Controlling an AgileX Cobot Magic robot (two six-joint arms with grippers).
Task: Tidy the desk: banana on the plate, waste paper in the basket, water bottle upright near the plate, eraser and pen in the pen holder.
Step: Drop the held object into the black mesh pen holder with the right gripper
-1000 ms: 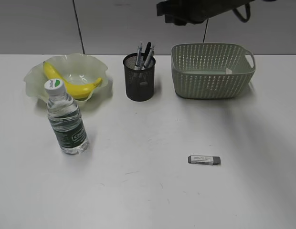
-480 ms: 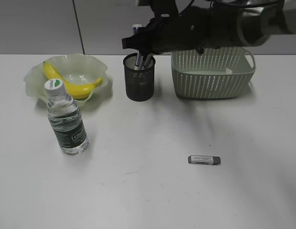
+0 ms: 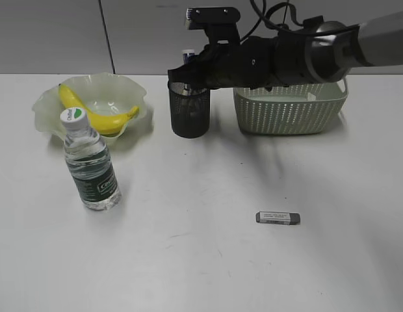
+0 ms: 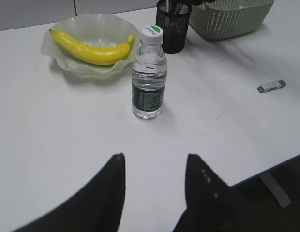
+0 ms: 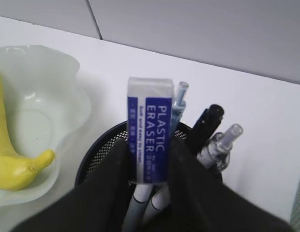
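Observation:
My right gripper (image 5: pixel 150 145) is shut on a blue-and-white eraser (image 5: pixel 149 128), held upright just above the mouth of the black mesh pen holder (image 5: pixel 99 154). Several pens (image 5: pixel 208 123) stand inside it. From outside, the eraser (image 3: pixel 186 57) pokes up over the pen holder (image 3: pixel 190 114). The banana (image 3: pixel 101 118) lies in the pale green plate (image 3: pixel 45 110). In front of the plate stands the water bottle (image 3: pixel 91 166), upright. My left gripper (image 4: pixel 155 157) hangs open over the desk's near edge, empty. The waste paper is in the green basket.
The green basket (image 3: pixel 289 110) stands right of the pen holder, partly behind my right arm (image 3: pixel 286 58). A small grey rectangular block (image 3: pixel 277 218) lies on the desk (image 3: pixel 188 260) toward the front right. In the left wrist view the block (image 4: pixel 271 86) shows at far right.
My right arm has swung in from the upper right and come down over the pen holder with the eraser. The left gripper and the objects on the desk have not moved.

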